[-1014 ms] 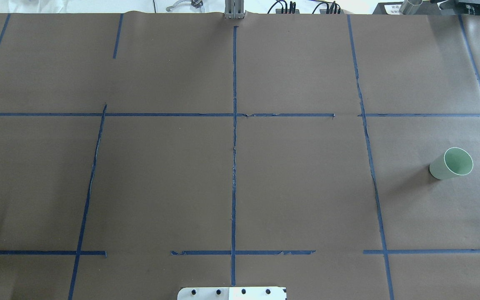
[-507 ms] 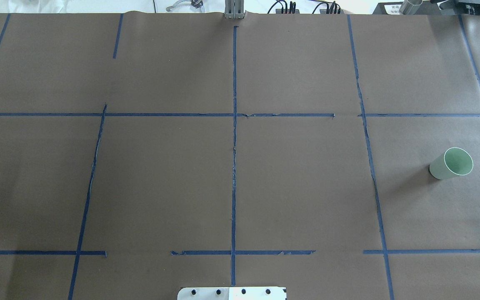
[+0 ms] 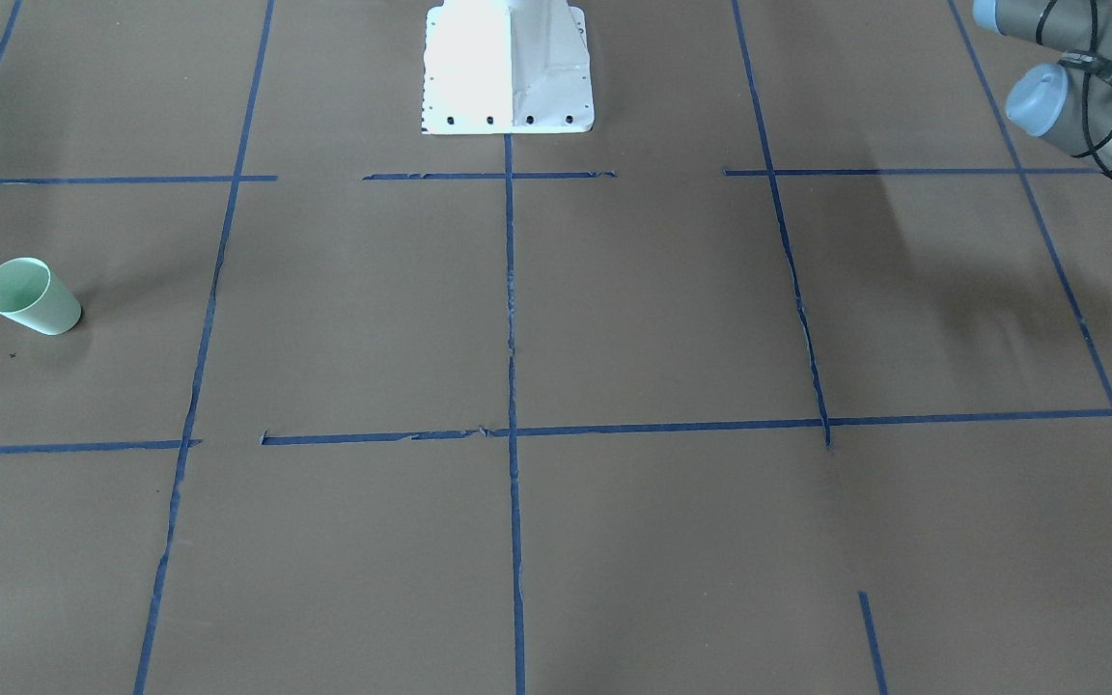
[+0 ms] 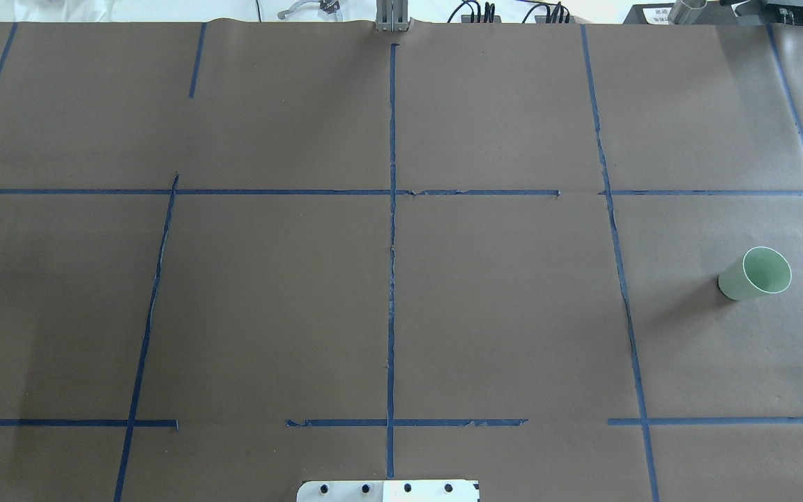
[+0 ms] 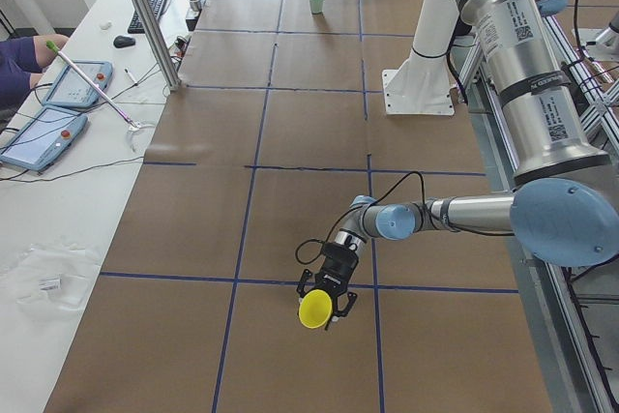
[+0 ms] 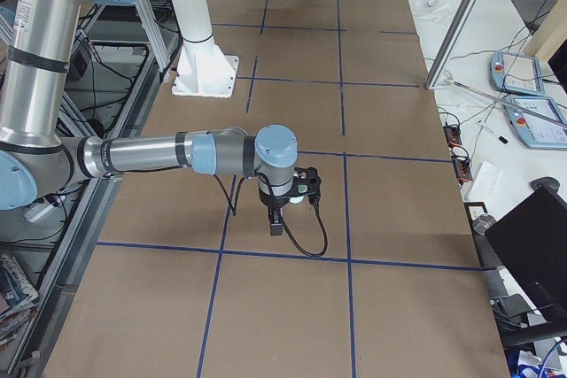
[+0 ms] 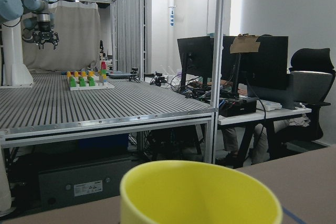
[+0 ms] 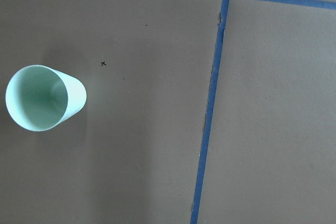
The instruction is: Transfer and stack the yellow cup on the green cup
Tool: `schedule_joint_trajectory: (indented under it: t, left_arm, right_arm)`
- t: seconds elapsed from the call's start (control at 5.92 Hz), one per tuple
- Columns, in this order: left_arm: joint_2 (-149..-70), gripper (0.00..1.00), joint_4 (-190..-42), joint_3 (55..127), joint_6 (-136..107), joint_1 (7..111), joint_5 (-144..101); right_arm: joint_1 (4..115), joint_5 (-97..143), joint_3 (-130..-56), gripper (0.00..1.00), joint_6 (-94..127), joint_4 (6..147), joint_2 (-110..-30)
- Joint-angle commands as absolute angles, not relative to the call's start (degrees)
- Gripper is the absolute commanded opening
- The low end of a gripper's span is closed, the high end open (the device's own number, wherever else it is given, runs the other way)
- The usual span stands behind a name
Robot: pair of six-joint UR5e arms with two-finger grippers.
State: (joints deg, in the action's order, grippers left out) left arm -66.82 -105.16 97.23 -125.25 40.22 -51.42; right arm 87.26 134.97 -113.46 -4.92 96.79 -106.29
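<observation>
Nothing has moved in the overhead view since a second ago: the green cup stands upright in the same spot on our right side. Our right gripper points down, its camera looking into that cup, and it is released. The yellow cup sits at our left gripper, well apart from the green cup, and the fingers grasp it.

A brown paper-covered counter carries a grid of blue tape lines. Beyond its far edge, a white side table holds two grey tablets, a black keyboard and a black mouse.
</observation>
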Motion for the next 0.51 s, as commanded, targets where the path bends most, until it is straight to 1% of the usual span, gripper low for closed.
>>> schedule_joint_trajectory:
  t: [0.0,0.17,0.34]
  left_arm:
    - [-78.7,0.58,-131.0,85.0,-92.5,55.7,-51.8]
    - [-82.5,0.58,-138.6,79.5,-82.7,60.9,-55.9]
    - [-83.0,0.58,-145.6,78.8,-74.7,66.6,-64.7]
  right_arm:
    - [87.2,135.0,-112.5,1.00,-4.9,96.8,-106.3]
    - [87.2,135.0,-112.2,1.00,-4.9,96.8,-106.3]
    - [87.2,135.0,-112.1,1.00,-4.9,96.8,-106.3]
